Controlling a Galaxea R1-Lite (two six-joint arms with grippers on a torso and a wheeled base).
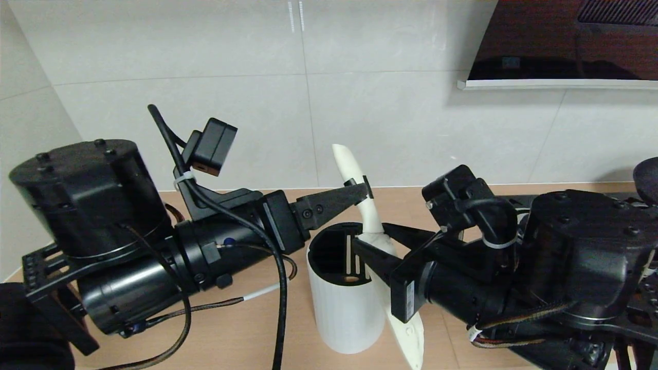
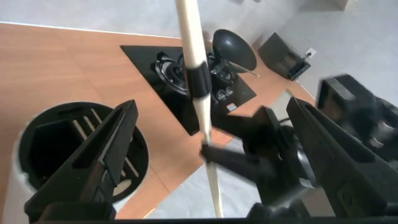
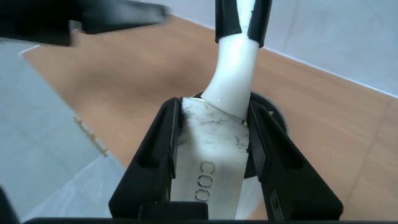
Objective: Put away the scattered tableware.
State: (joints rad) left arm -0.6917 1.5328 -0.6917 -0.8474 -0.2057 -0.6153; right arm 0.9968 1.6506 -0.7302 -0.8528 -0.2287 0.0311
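Note:
A white spatula (image 1: 345, 159) stands nearly upright over the wooden counter, handle up and blade down. My right gripper (image 1: 378, 237) is shut on its blade just below the neck (image 3: 212, 106). My left gripper (image 1: 362, 192) is open higher up. The handle (image 2: 189, 37), which carries a black band, runs through the gap between its fingers (image 2: 212, 101) and touches neither. A white cylindrical holder (image 1: 344, 313) with a black insert (image 2: 37, 124) stands directly below and to the left of the blade. The blade tip (image 1: 411, 339) hangs outside the holder's right wall.
Several thin slots are cut in the holder's insert. A black stove (image 2: 186, 68) with a dark wok sits further along the counter (image 1: 247, 329). A tiled wall rises behind, and a dark range hood (image 1: 565, 46) hangs at the upper right.

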